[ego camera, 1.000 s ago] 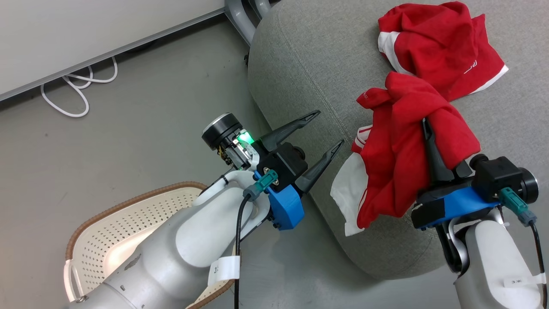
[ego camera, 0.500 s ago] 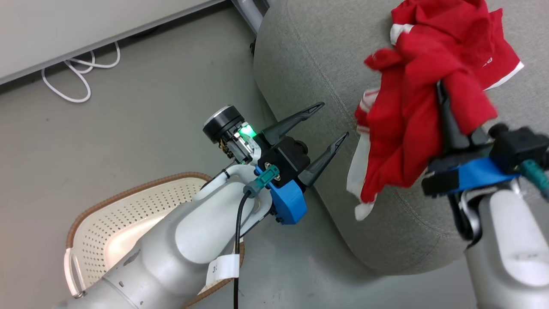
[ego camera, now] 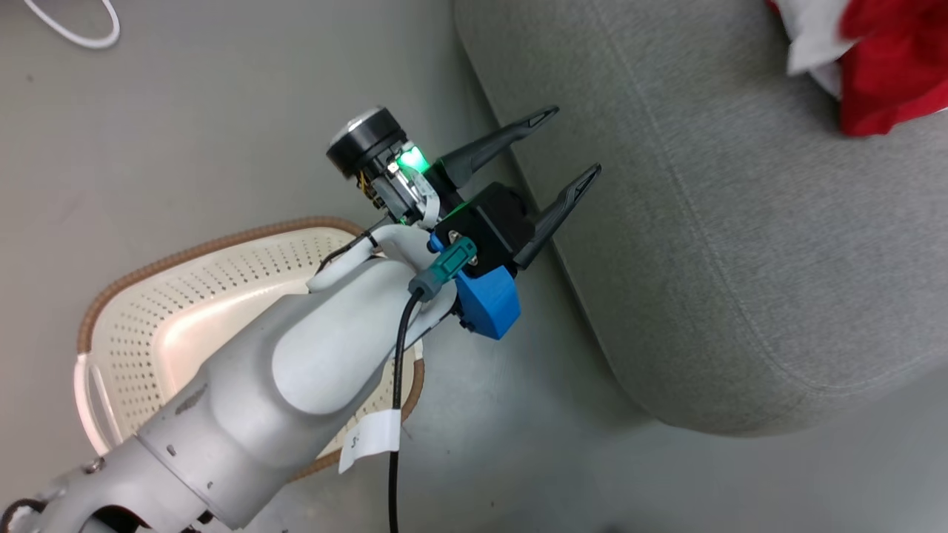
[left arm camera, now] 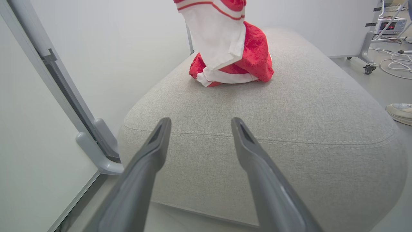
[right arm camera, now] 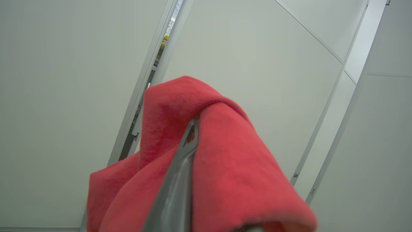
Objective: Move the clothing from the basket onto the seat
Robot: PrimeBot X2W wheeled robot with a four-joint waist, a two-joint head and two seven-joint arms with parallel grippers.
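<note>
Clothing (left arm camera: 216, 42) in right gripper (right arm camera: 192, 132), seemingly farther over seat (ego camera: 740, 259) than before.

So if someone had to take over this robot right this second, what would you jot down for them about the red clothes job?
Left pincer: open, empty, pointing at the side of the large grey fabric seat cushion.
Right pincer: shut on a bright red soft sports garment, raised above the seat.
Done: a second red garment with white trim lies on the seat. The cream-white perforated plastic basket with brown rim looks empty where visible; the left arm hides part.
Left to do: lower and release the held garment onto the seat.
</note>
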